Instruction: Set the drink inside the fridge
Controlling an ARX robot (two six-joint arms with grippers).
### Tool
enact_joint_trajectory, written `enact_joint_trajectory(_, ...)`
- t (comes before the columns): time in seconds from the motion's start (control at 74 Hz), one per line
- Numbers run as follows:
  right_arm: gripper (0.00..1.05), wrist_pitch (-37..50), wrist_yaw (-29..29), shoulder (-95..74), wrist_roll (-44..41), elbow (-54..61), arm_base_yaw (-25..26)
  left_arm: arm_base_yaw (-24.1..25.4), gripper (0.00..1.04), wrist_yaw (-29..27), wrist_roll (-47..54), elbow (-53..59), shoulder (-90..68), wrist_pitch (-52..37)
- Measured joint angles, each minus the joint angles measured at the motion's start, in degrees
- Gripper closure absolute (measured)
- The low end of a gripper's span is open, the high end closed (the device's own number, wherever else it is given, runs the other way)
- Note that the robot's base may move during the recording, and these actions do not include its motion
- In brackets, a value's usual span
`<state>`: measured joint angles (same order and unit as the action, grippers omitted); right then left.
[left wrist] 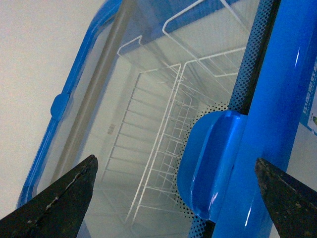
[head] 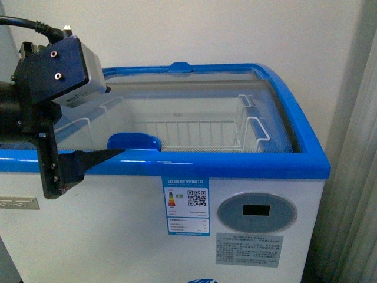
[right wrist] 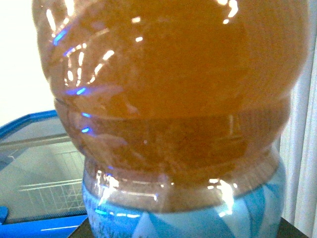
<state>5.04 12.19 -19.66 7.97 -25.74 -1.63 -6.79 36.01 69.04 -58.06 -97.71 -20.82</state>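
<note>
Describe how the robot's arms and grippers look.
The left arm is black, with a boxy wrist block, a silver-grey camera housing, bolt heads on a bracket and a black cable on top. The left gripper has two black, pointed, scuffed fingers. The right gripper shows only as dark slivers.

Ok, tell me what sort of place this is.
Likely a shop or a mock-up of one, indoors: a white chest freezer with blue rim and curved glass lid, an energy-rating sticker on its front, a plain pale wall and a pale curtain beside it.
</note>
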Motion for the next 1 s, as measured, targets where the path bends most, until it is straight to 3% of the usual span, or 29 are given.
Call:
enact_joint_trajectory(0.541, 0.68, 0.00, 0.00, 0.00, 0.00, 0.00, 0.00, -1.49, 0.08, -0.04, 0.66, -10.84, -9.53, 2.47)
enact_joint_trajectory(1.0, 0.68, 0.00, 0.00, 0.00, 0.00, 0.00, 0.00, -1.73, 0.08, -1.90, 0.39, -30.32, -21.53, 5.60)
